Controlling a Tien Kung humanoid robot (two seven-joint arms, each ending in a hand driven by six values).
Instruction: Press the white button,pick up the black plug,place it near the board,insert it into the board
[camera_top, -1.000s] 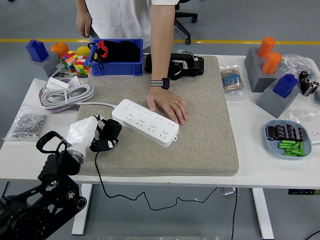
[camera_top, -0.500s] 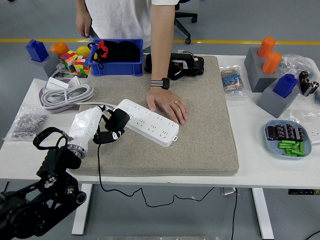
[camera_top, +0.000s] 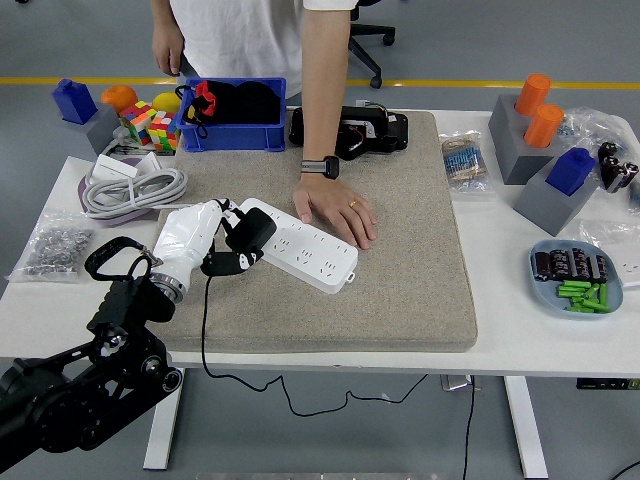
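We see the left hand (camera_top: 205, 243), white-shelled with dark fingertips, grasping the blocky black plug (camera_top: 248, 232) over the near end of the long white power strip (camera_top: 296, 244). The strip lies on a coarse felt mat (camera_top: 400, 250); a person's hand (camera_top: 338, 212) steadies it.

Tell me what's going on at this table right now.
The robot's left hand grips the black plug and holds it at the near end of the white power strip, not yet pushed in. A person's hand lies flat on the grey mat against the strip's far side, as if steadying it. The right arm is out of view.
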